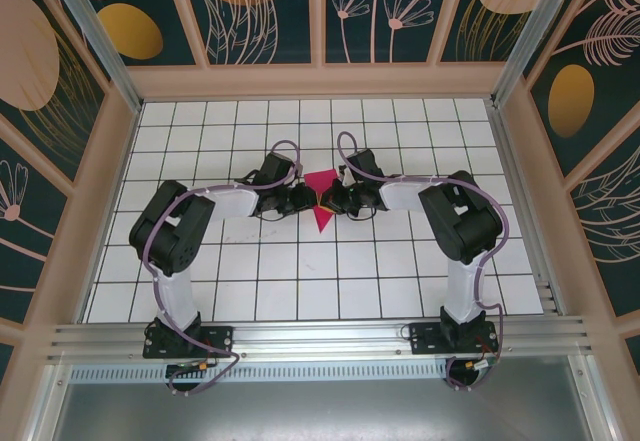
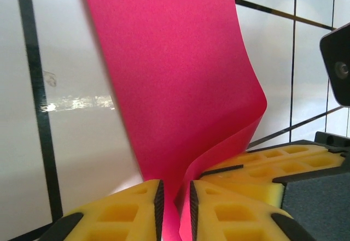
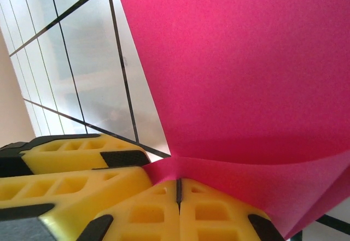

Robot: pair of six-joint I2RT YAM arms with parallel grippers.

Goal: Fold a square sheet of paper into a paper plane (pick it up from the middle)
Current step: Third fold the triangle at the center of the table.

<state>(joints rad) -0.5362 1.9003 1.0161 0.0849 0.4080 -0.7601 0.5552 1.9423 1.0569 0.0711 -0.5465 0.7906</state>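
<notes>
Grips pink paper (image 1: 321, 204) tight in right gripper, left gripper (image 2: 175, 208) still closing on it; runs lengthwise near-to-far, sharp tip toward the arm bases.

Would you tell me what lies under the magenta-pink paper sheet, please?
The white grid-tiled table shows around the thin magenta-pink paper sheet, pinched by the right gripper, with the left gripper still closing on it; the patch directly beneath it is covered.

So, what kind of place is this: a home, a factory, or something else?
Probably a lab robot test booth, not a home. The left arm and right arm are bolted to a metal rail, the white table has a black grid, and printed floral panels enclose it.
</notes>
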